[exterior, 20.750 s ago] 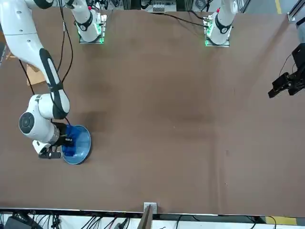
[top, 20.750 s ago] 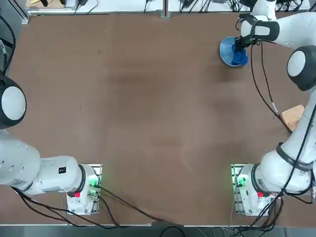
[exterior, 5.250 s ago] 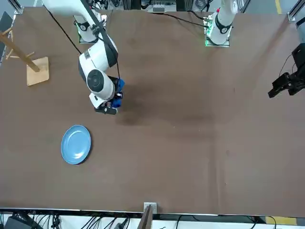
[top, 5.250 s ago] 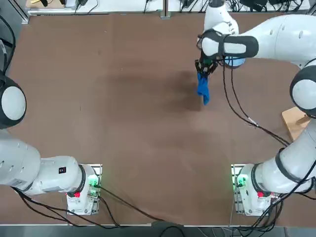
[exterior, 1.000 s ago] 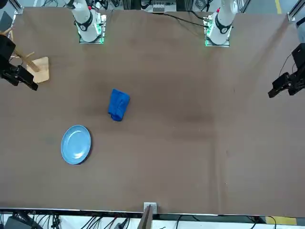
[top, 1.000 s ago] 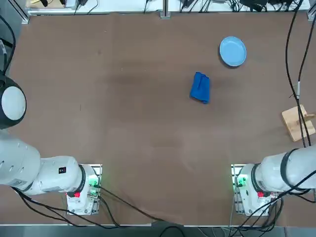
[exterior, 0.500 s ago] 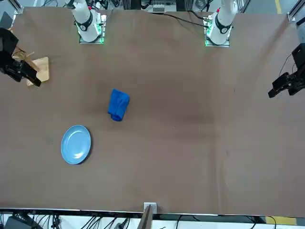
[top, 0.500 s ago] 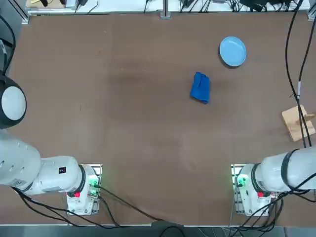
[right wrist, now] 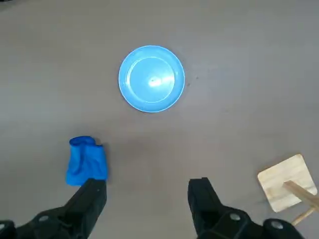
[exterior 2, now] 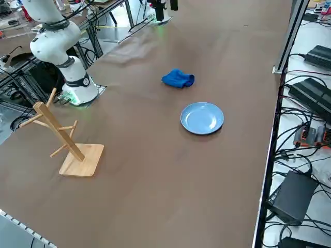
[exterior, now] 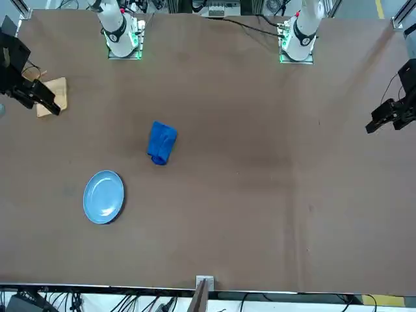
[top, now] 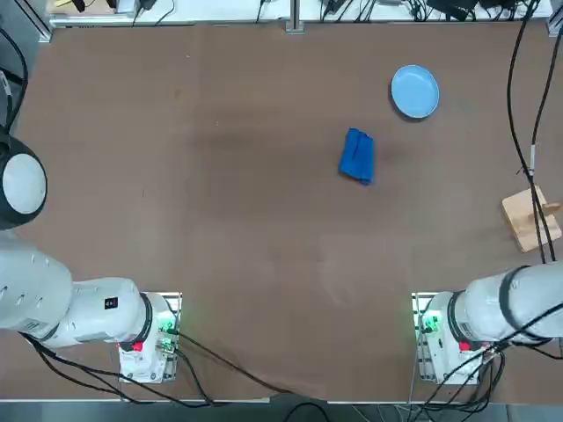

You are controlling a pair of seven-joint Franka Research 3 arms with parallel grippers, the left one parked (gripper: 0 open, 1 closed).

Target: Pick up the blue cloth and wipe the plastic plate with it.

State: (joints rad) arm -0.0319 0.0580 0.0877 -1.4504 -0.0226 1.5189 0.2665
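Blue cloth (top: 356, 156) sits at about 7 o'clock from the plate (top: 414, 91) on the bench (top: 255, 229), end effector (right wrist: 147, 206) is empty and spread, so I'd just lift clear and leave both alone.

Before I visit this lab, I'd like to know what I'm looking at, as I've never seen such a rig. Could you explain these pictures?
It's a two-armed robot at a table. One camera looks straight down, one faces the robot, one looks from its right, and one rides on the right arm's wrist.

On the brown table lie a blue cloth, a pale blue plate and, by the robot's right edge, a wooden stand with pegs.

The right gripper hangs near that stand, jaws open, holding nothing.
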